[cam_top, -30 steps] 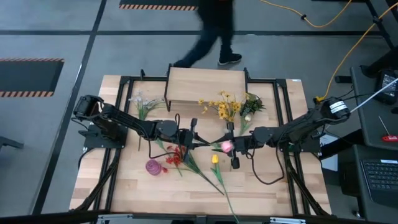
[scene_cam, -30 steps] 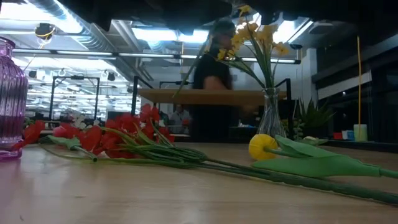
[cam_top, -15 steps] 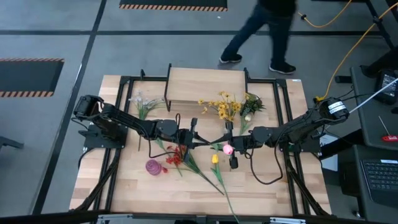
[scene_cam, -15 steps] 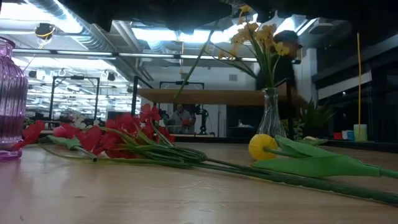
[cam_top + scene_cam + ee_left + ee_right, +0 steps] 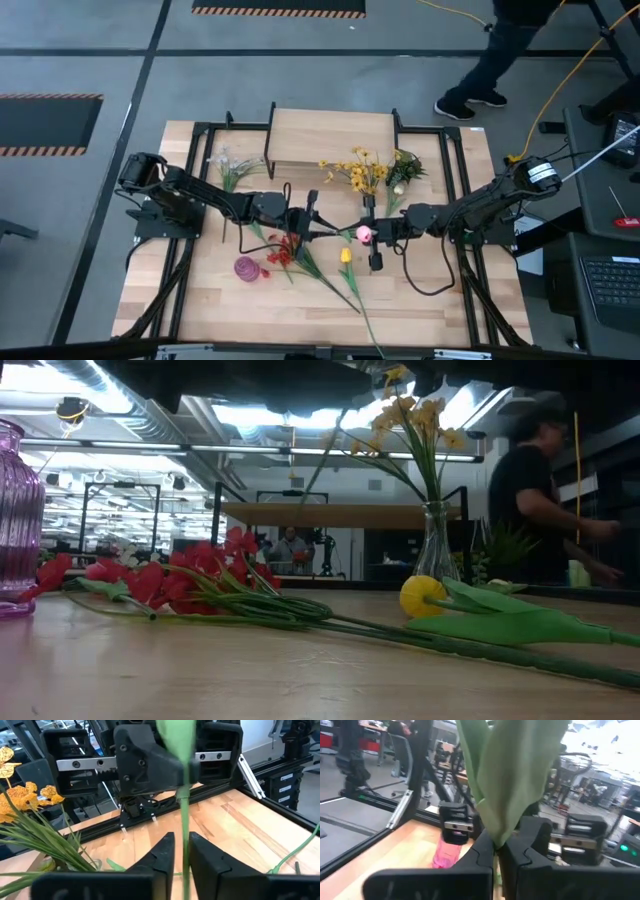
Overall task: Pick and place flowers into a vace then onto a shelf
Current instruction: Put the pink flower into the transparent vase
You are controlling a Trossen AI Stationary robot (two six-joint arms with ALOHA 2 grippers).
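Note:
A pink tulip (image 5: 365, 235) is up in the air over the table's middle, between my two grippers. My right gripper (image 5: 376, 236) is shut on its stalk close to the bloom. My left gripper (image 5: 183, 845) is open, one finger on each side of the green stalk (image 5: 185, 827), with a slit showing beside it. Red flowers (image 5: 280, 252) and a yellow tulip (image 5: 346, 257) lie flat on the table. A purple vase (image 5: 247, 268) stands near them. A clear vase (image 5: 435, 550) with yellow blossoms stands in front of the shelf (image 5: 330, 135). My right gripper pinches the tulip's stalk together with a green leaf (image 5: 496, 837) between its two fingers, close to the pink bloom. It comes in about level from the table's right side. The tulip is lifted clear of the table, and its stalk runs toward my left gripper.
Pale flowers (image 5: 225, 165) lie at the far left, and a green and white bunch (image 5: 403, 170) at the far right. A black frame (image 5: 440, 150) runs around the table. A person (image 5: 545, 500) stands beyond the far right corner.
Both arms have stayed almost where they were, and the tulip is in the same place. The person behind the table has walked toward the right.

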